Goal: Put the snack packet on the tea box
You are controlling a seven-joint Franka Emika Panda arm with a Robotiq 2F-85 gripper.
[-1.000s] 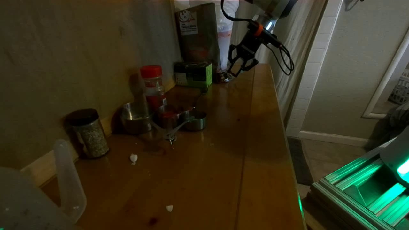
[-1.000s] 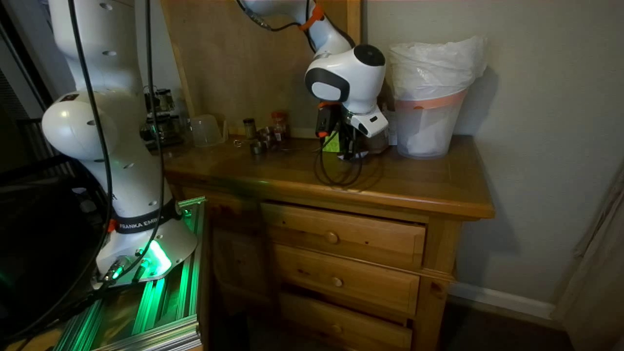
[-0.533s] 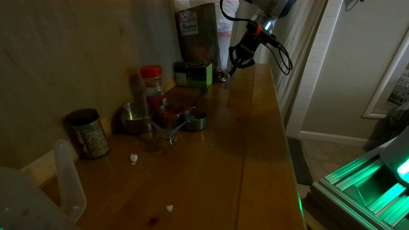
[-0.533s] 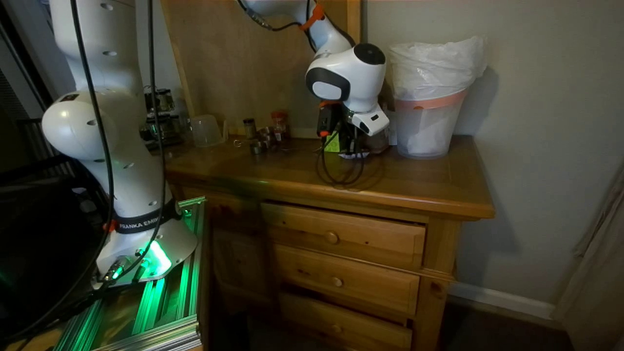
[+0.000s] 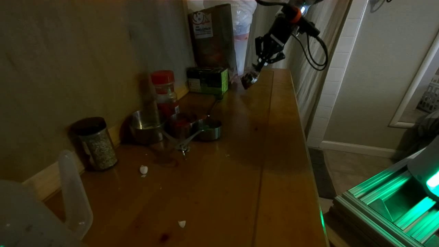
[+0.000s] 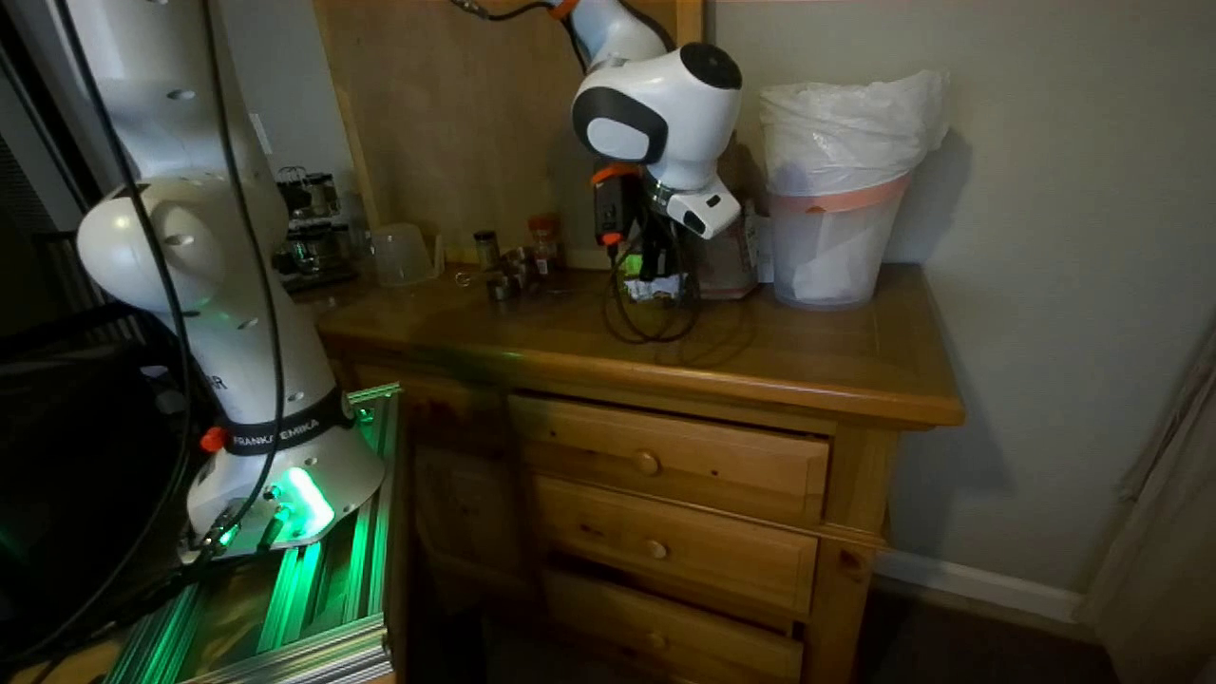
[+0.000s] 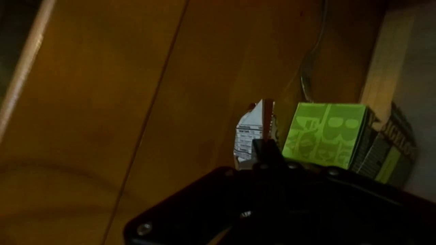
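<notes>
From the wrist view, log the fingers (image 7: 272, 154) as clamped on the snack packet (image 7: 246, 137), with its pale printed panel and reddish-brown edge jutting past the tips. Note the tea box (image 7: 323, 132), known by its lettered green end, just beside the snack packet but apart from it, across a thin strip of counter (image 7: 102, 85). From an exterior view, find the snack packet hanging tilted below the fingers, judged clear of the counter, and the tea box standing in front of a tall brown pack (image 5: 214, 41), not yet topped. From an exterior view, make out a pale side of the snack packet under the white arm (image 6: 655, 114), close against the green of the tea box in the line of sight. Mark as done: grasp and, probably, lift. Mark as left: carrying across, lowering, release. Estimate roughly halfway. Cannot tell clearance over the tea box from these angles.
</notes>
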